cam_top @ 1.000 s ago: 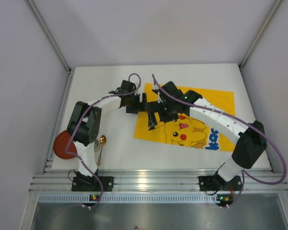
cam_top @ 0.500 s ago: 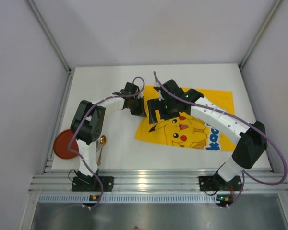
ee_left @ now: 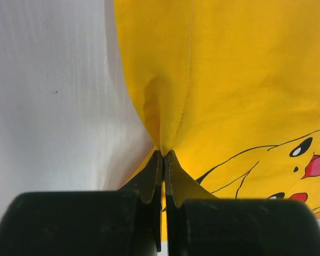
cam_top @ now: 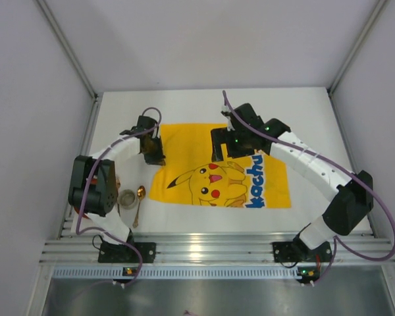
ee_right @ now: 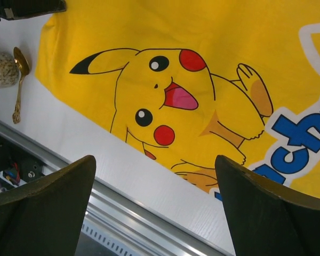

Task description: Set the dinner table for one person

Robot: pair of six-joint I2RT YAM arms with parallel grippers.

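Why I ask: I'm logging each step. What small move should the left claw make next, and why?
Probably open and lift away: the left claw is shut on the yellow mat, puckering its edge, while the rest lies flat on the dinner table.

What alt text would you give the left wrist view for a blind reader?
The left gripper, shut, pinches the edge of a yellow cloth mat, puckering it. White tabletop lies to the left; part of a Pikachu face shows lower right.
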